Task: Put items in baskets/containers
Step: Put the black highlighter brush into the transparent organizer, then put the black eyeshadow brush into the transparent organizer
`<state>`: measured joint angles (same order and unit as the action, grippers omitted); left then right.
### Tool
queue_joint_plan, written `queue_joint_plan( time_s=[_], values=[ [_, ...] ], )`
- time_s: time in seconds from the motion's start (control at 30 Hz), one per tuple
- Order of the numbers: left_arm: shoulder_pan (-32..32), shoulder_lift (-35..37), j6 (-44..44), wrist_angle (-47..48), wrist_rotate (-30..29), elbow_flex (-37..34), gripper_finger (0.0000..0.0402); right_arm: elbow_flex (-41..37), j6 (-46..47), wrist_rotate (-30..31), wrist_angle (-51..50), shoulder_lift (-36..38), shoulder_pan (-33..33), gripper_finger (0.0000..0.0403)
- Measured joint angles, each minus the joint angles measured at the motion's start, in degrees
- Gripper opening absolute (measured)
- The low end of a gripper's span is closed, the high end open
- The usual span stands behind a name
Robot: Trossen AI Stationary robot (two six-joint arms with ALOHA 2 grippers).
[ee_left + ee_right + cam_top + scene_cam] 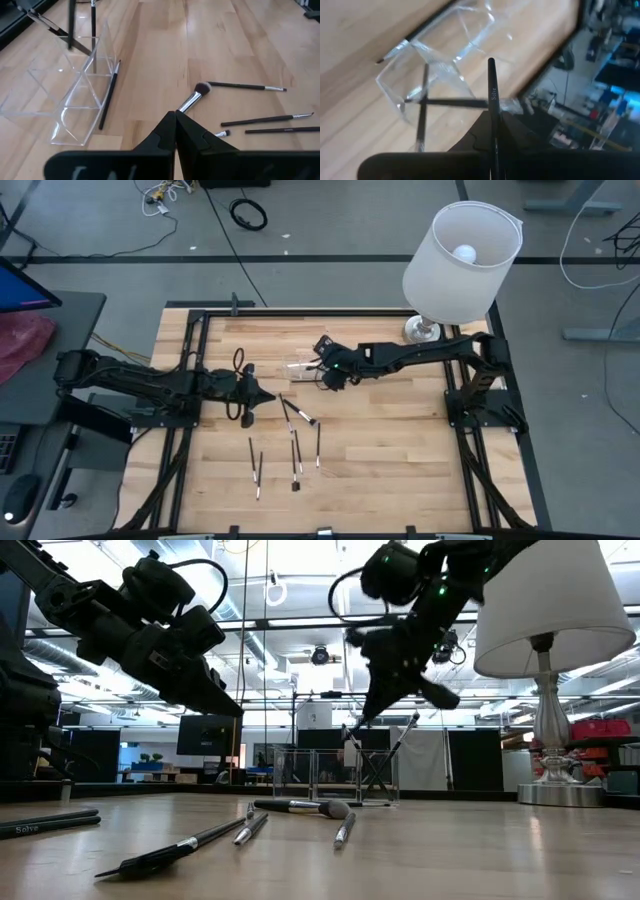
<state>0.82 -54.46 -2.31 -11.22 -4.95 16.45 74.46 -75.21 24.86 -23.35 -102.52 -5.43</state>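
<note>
Loose brushes [297, 442] — about eight; clear container [65, 105] — one.

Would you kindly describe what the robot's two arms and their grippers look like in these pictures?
Both arms are dark, nearly black, built of jointed segments. The left gripper and the right gripper each end in two flat, tapered black fingers. A black cable loops out beside the left wrist, another above the right arm's wrist in the low view, where small green lights glow.

"Solve" on a brush handle [45, 827], similar small lettering on the held brush [493, 95]
</note>
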Motion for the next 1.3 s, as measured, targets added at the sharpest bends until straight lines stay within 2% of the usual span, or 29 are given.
queue_joint_plan(
  time_s=[0.3,0.47,0.63,1.13,1.3],
  values=[
    [0.0,0.0,0.04,-0.12,-4.01,0.0,0.0012,0.0,-6.63,-0.32,3.47,-3.14,0.06,0.0018],
    [0.0,0.0,0.0,-0.09,-5.53,0.0,0.0012,0.0,-9.14,-5.43,3.86,-3.14,0.05,0.0027],
    [0.01,0.0,0.02,-0.11,-5.84,0.0,0.0012,0.0,-12.67,-6.49,4.27,-3.28,0.0,0.0037],
    [0.0,0.0,0.2,-0.11,-10.04,0.0,0.0012,0.0,-12.07,-6.47,4.67,-3.36,-2.26,0.0093],
    [0.0,0.0,0.2,-0.11,-10.47,0.0,0.0012,0.0,-3.48,-6.24,8.93,-3.36,-1.54,0.0107]
  ],
)
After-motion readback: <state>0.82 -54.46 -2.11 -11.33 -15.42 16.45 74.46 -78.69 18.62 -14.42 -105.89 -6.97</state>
